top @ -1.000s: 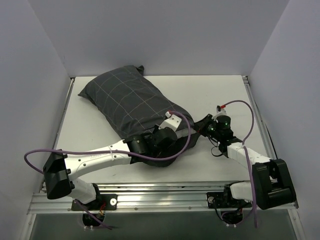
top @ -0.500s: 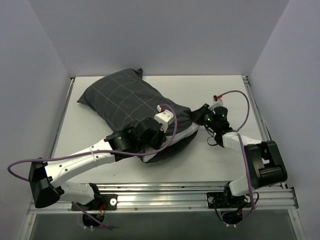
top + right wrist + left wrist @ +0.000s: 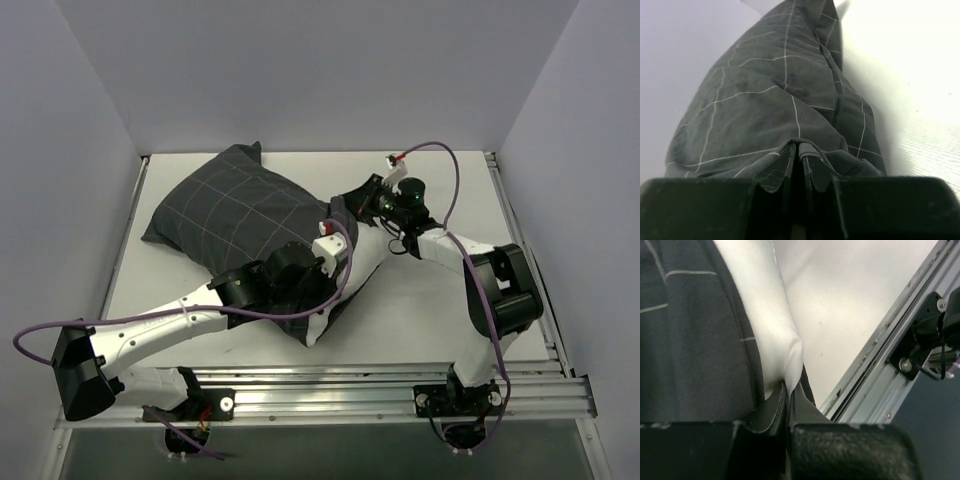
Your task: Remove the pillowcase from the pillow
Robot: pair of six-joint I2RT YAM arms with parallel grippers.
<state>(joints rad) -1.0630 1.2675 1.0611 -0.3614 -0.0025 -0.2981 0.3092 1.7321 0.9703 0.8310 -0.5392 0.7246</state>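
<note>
The dark checked pillowcase (image 3: 235,208) still covers most of the pillow and lies across the left and middle of the table. The white pillow (image 3: 362,262) shows at the open near end. My left gripper (image 3: 330,268) is shut on a pinch of the white pillow (image 3: 782,340) beside the case's hem (image 3: 705,335). My right gripper (image 3: 358,203) is shut on a fold of the pillowcase (image 3: 785,95) at its open edge, its jaws closed over the cloth.
The white table (image 3: 420,300) has bare surface to the right and near side. The aluminium rail (image 3: 330,385) runs along the front edge, also seen in the left wrist view (image 3: 880,375). Grey walls enclose the back and sides.
The right gripper has drawn the case's edge up and to the left towards the back. The pillow and case have shifted left, and the left gripper has moved slightly towards the near side.
</note>
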